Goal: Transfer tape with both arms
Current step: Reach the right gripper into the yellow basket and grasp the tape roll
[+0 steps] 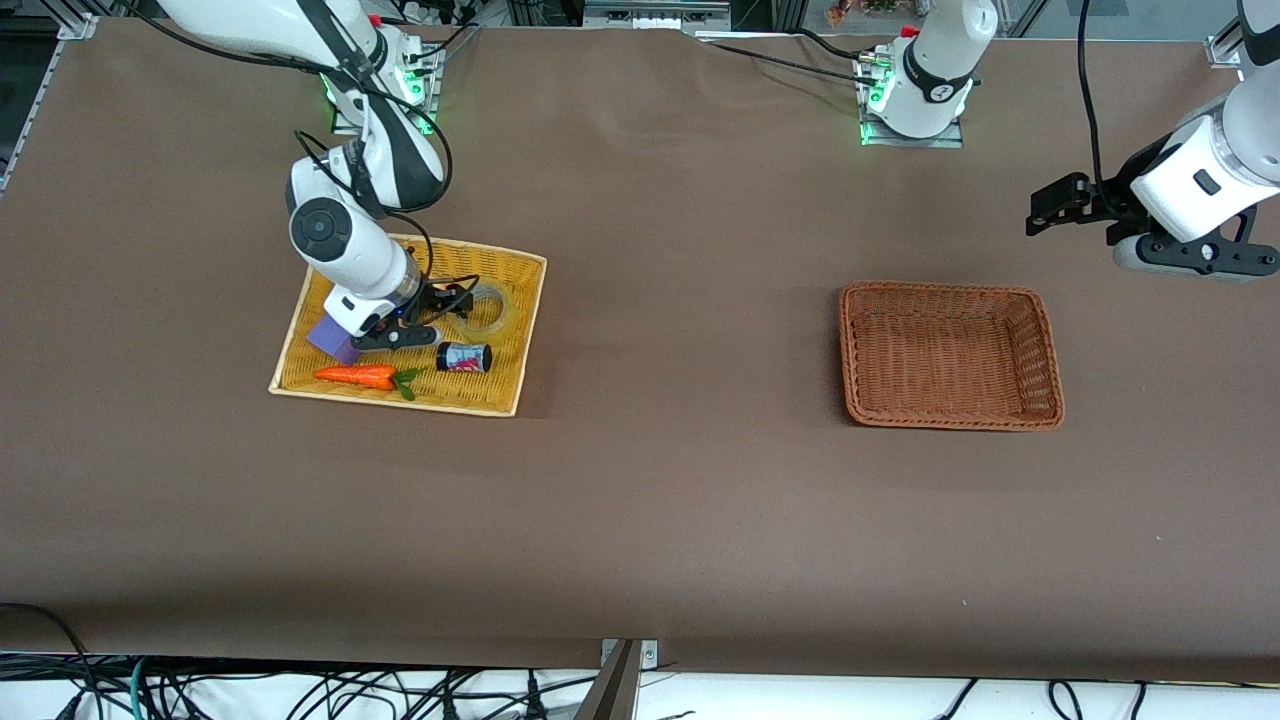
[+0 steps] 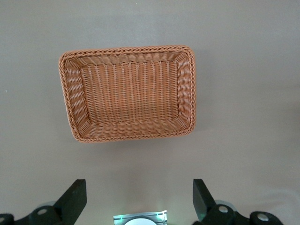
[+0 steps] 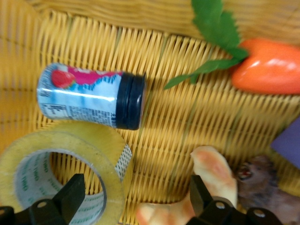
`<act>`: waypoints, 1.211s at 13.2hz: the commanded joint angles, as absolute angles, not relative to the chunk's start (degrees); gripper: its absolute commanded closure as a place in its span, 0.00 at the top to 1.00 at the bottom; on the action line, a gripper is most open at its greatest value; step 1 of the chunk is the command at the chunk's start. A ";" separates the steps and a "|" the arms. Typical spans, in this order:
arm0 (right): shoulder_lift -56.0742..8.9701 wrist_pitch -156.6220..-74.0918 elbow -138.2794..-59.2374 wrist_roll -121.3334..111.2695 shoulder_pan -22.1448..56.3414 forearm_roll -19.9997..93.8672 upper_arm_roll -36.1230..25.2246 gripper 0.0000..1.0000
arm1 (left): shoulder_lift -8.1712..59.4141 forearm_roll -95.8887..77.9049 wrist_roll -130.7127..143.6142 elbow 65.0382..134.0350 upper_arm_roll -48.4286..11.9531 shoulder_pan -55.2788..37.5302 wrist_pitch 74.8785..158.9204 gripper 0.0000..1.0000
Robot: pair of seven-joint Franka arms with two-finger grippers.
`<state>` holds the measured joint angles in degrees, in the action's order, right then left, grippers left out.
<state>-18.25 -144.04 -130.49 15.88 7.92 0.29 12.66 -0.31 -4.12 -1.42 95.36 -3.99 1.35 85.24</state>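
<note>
The tape (image 1: 508, 305), a translucent yellowish ring, lies flat in the yellow wicker tray (image 1: 450, 405) toward the right arm's end of the table. My right gripper (image 1: 452, 306) is low over the tray and open. In the right wrist view the right gripper (image 3: 136, 199) has one finger (image 3: 70, 197) in front of the tape's (image 3: 61, 154) hole and the other finger (image 3: 201, 197) outside the ring, but the jaws do not yet straddle its wall. My left gripper (image 1: 1042, 208) is open and empty in the air beside the brown basket (image 1: 950, 422), and it waits (image 2: 139, 197).
In the tray lie a small black-capped jar (image 1: 463, 357) next to the tape, a toy carrot (image 1: 355, 376), a purple block (image 1: 335, 340) and a peach-coloured toy (image 3: 211, 173). The brown basket (image 2: 126, 50) holds nothing.
</note>
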 commanded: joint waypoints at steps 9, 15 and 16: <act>-16.53 -138.91 -126.33 18.72 10.28 0.35 12.92 0.00 | 0.35 -3.34 -1.49 93.87 -4.13 1.32 84.90 1.00; -18.45 -113.91 -102.76 23.79 16.77 0.00 13.27 0.00 | 0.35 -3.34 -1.49 93.87 -4.13 1.41 84.90 1.00; -20.46 -113.91 -100.74 27.39 20.01 -0.26 13.27 0.00 | 0.35 -3.34 -1.49 93.87 -4.13 1.41 84.90 1.00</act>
<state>-16.54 -115.32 -105.36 21.93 15.24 0.24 13.21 -0.31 -4.12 -1.42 95.37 -3.98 1.36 85.23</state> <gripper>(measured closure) 0.784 0.000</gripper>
